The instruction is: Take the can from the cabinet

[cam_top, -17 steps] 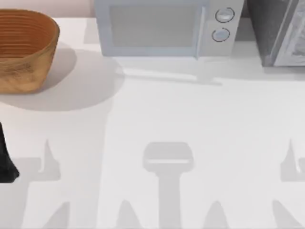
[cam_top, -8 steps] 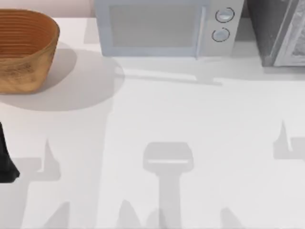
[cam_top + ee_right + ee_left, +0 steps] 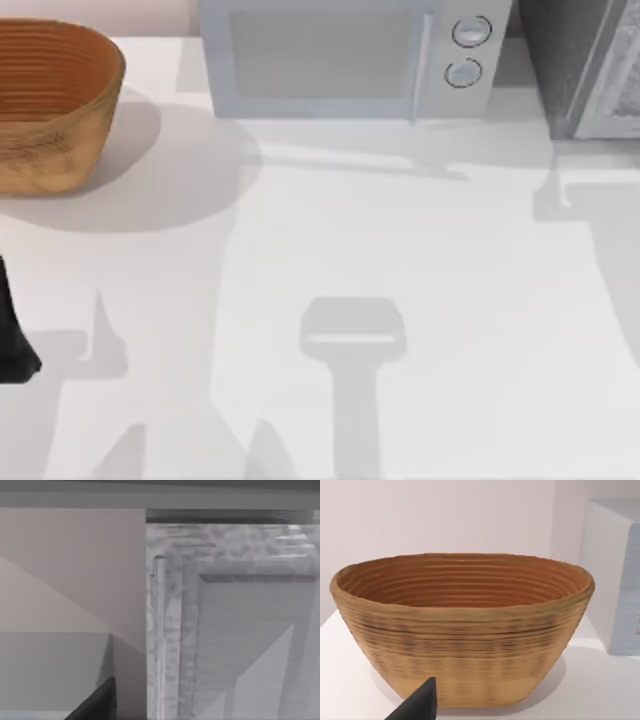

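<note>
The white tabletop (image 3: 400, 260) holds a basket (image 3: 50, 100) and a microwave (image 3: 340, 60). Your right tool faces the shut cabinet (image 3: 235, 620), probably because the door must open first; whether either tool is open, I cannot tell.

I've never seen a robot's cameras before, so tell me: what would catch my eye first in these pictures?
Most striking is the big wicker basket at the table's far left corner, shown close up with its ribbed inside in the left wrist view. Next is the pale microwave at the back middle, two round knobs on its right side. A grey cabinet stands at the far right, and the right wrist view faces its mottled grey door.
</note>
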Action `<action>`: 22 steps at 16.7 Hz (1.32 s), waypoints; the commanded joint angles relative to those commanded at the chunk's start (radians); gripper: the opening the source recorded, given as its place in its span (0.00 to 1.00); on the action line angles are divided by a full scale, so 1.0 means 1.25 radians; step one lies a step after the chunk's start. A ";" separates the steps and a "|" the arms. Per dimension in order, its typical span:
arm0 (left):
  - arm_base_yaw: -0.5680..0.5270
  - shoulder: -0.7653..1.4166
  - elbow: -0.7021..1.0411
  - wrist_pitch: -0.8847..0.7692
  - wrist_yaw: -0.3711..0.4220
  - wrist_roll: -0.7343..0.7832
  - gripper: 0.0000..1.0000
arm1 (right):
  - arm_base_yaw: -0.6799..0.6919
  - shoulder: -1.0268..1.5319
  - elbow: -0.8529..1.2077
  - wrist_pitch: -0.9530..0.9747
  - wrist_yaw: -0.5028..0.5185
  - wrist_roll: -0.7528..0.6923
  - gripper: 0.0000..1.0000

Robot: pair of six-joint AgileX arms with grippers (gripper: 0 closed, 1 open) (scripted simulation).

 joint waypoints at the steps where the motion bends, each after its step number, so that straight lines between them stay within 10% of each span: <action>1: 0.000 0.000 0.000 0.000 0.000 0.000 1.00 | 0.007 0.054 0.073 -0.018 0.008 0.000 1.00; 9: 0.000 0.000 0.000 0.000 0.000 0.000 1.00 | 0.050 0.361 0.496 -0.114 0.053 0.006 1.00; 22: 0.000 0.000 0.000 0.000 0.000 0.000 1.00 | 0.130 0.486 0.561 -0.054 0.142 0.007 1.00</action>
